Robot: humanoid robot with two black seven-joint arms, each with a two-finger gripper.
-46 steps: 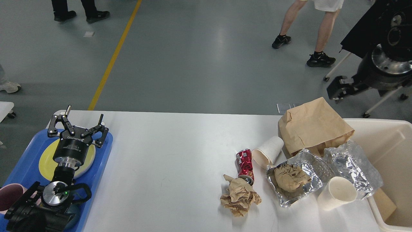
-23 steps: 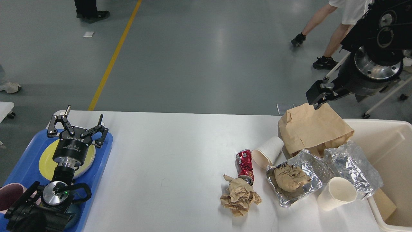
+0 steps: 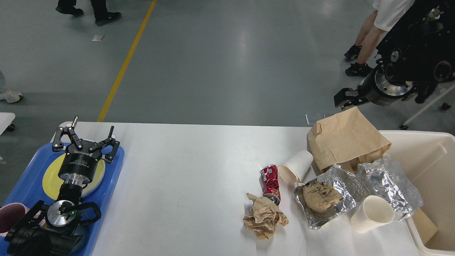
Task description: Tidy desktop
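The white desktop (image 3: 192,170) carries litter on its right half: a crushed red can (image 3: 271,179), a crumpled brown paper ball (image 3: 265,217), a white paper cup on its side (image 3: 295,166), a brown paper bag (image 3: 346,138), a foil tray (image 3: 350,199) holding crumpled paper, a second piece of foil (image 3: 389,183) and another paper cup (image 3: 373,213). My left gripper (image 3: 93,125) is open and empty above the blue tray (image 3: 25,174) at the far left. My right gripper (image 3: 346,99) hangs dark above and behind the paper bag, touching nothing.
A cream bin (image 3: 435,167) stands at the table's right end, with foil draped over its near wall. The blue tray holds a yellow plate (image 3: 49,177) and a pink cup (image 3: 7,217). People walk on the grey floor beyond the table.
My right arm has swung left and slightly down, its gripper now above the paper bag's far edge. The left arm and the litter have not moved. People behind have walked on.
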